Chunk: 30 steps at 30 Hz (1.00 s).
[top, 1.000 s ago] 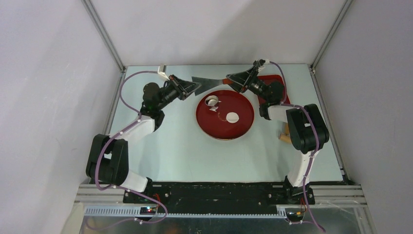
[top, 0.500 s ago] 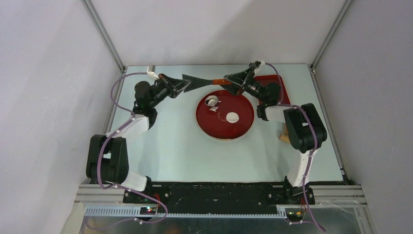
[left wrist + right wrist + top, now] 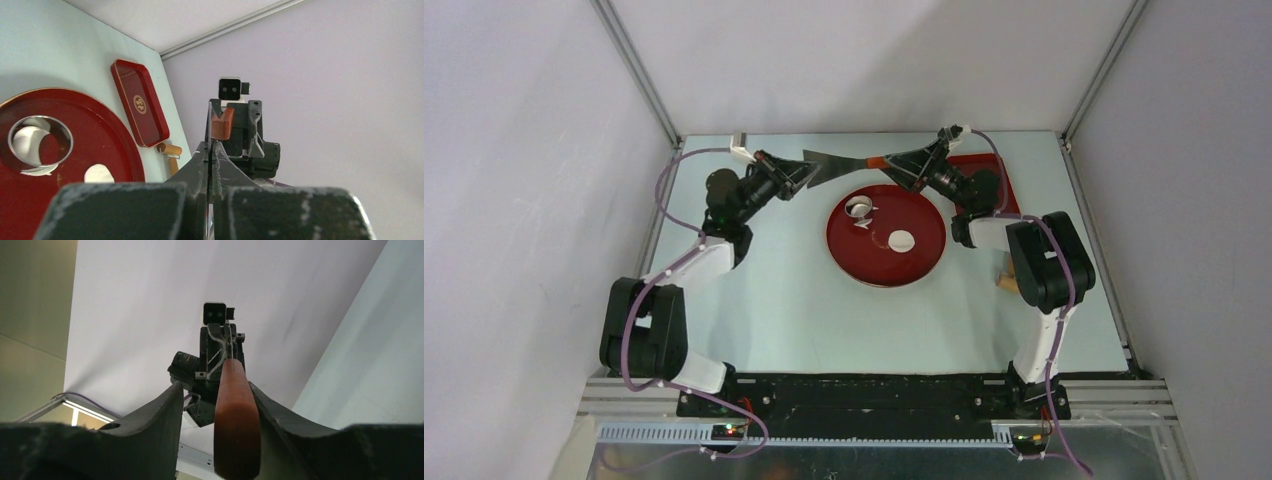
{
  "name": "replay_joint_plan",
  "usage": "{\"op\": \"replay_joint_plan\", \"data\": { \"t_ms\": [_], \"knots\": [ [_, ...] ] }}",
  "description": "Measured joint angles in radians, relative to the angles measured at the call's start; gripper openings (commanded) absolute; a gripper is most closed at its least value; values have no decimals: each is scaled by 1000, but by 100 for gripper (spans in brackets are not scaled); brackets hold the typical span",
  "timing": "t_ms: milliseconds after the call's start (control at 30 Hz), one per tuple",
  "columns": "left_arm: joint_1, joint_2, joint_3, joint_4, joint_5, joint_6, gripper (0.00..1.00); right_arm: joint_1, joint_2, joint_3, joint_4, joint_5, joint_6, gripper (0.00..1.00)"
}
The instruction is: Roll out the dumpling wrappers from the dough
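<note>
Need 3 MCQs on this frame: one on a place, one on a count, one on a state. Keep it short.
1. Where does the shiny metal ring cutter lie?
A) on the round red plate
B) on the bare tabletop
C) in a gripper

2. How many red dishes are on the table?
A) one
B) two
C) three

3. The left gripper is:
A) wide open
B) shut on the flat metal scraper blade
C) shut on a dough ball

Key:
1 A: the ring sits inside the plate's rim.
2 B: the round red plate plus the rectangular red tray at the far right.
3 B: the left wrist view shows its fingers pressed together on the thin blade.
</note>
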Motion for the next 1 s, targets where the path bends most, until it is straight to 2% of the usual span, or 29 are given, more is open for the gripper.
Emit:
{"op": "replay_joint_plan", "data": {
  "t_ms": [133,233,367,400,500,633,667,700,733,767,800,867,1000],
  "knots": [
    [-37,0,0,18,-14,1,0,-8,0,0,0,11,6,46],
    [-58,1,0,18,-13,4,0,-15,0,0,-1,11,7,40],
    [-72,4,0,18,-10,5,0,-23,0,0,-13,10,2,17],
    [-74,4,0,19,-9,4,0,-23,0,0,-20,10,-3,4],
    [-78,4,2,28,-8,5,1,-26,8,0,-32,10,-14,0],
    [-78,10,2,19,-5,12,25,-27,10,0,-37,7,-20,0],
    [-78,12,2,15,-2,18,40,-27,10,0,-37,3,-23,0],
    [-79,14,2,11,2,21,49,-28,10,1,-37,-2,-26,0],
    [-80,17,2,7,5,26,69,-30,10,3,-38,-8,-30,0],
    [-81,20,2,-3,12,31,77,-35,10,10,-43,-22,-37,0],
    [-82,24,2,-10,19,39,92,-37,10,20,-51,-34,-47,0],
    [-81,27,2,-25,23,42,99,-47,9,53,-87,-79,-82,0],
    [-54,28,6,-39,43,37,100,-98,-6,113,-250,-174,-191,0]
  ]
}}
